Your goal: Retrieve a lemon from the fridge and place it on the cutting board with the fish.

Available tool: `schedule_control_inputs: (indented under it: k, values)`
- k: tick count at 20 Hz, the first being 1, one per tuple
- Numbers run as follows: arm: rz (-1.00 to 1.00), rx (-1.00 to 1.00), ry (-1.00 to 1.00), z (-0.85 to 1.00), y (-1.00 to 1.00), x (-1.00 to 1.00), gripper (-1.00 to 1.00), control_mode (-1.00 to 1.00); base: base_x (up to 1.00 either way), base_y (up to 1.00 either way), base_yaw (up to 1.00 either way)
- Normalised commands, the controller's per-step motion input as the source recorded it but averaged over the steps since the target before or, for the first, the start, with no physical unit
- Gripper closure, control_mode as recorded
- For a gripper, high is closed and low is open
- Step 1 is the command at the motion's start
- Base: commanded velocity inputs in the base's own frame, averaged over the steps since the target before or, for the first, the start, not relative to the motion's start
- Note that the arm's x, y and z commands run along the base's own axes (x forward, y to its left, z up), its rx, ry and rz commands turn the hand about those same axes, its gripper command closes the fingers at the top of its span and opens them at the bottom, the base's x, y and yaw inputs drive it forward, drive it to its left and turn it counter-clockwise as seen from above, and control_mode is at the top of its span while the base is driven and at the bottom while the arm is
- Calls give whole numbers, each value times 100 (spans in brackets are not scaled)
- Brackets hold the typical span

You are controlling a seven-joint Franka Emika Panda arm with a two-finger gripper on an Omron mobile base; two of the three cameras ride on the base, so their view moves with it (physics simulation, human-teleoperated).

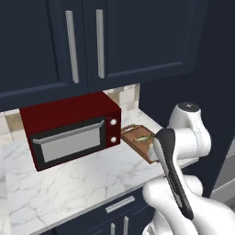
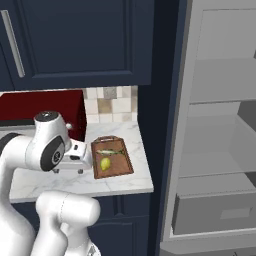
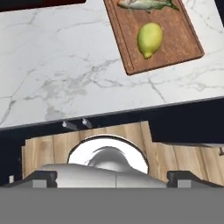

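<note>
Hand [image 2: 70, 164] released, fingers spread wide, holding nothing, hanging over the table [image 2: 60, 185] just left of the board [image 2: 122, 165], at about 9 o'clock from it. Lemon [image 2: 105, 163] lies on the board; in the hand view the lemon [image 3: 149, 40] sits at 6 o'clock from the fish [image 3: 146, 4], near it, apart. Fish [image 2: 111, 151] lies across the board's far end by the handle loop. Red microwave [image 1: 71, 131] at 9 o'clock of the board [image 1: 140, 143]. Fridge [image 2: 220, 150] stands open at 3 o'clock, grey shelves and drawer showing.

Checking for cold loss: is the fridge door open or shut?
Open: the fridge interior shows its bare grey shelves and drawer in the right base view.
</note>
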Motion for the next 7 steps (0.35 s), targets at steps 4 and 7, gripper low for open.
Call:
schedule_control_inputs:
  k: [4,7]
  values:
    - [0,1,0,25,5,-12,-100,-100,0,0,0]
    - [-6,5,2,18,11,0,-100,-100,0,0,0]
